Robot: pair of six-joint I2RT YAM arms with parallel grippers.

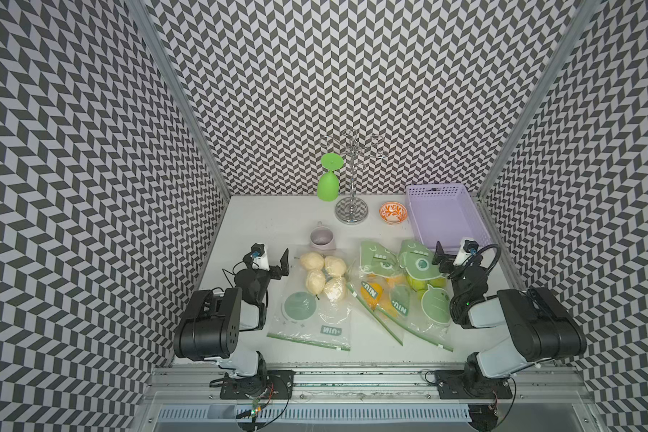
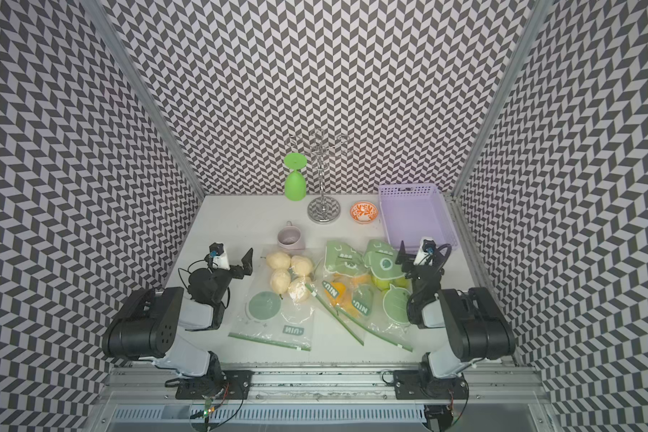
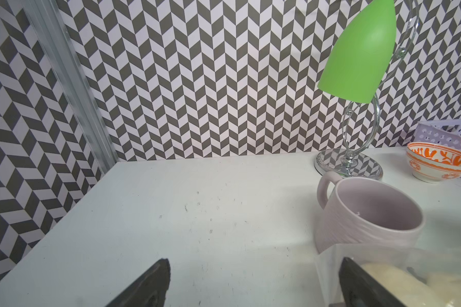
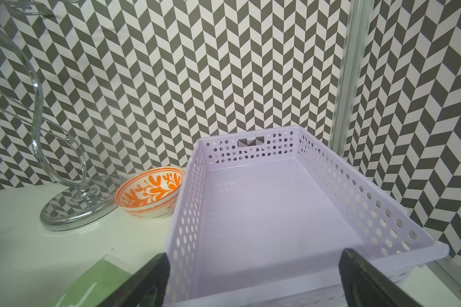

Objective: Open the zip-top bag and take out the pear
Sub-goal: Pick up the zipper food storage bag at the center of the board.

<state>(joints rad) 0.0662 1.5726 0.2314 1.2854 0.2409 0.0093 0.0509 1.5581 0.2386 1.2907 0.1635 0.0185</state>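
Chevron walls (image 1: pixel 352 74) ring the tabletop (image 1: pixel 262 224), both jaws spread empty, nothing opened yet: next I'd pinch the zip strip (image 1: pixel 307 341) on the pear bag (image 1: pixel 307 310) beside my left jaws.

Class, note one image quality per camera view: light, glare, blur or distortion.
Both top views: even light, faint shadows, pale sheen on the pear bag. Left wrist view: green glass stretched near the frame edge. Right wrist view: stand base mirrors the wall; fingers blurred.
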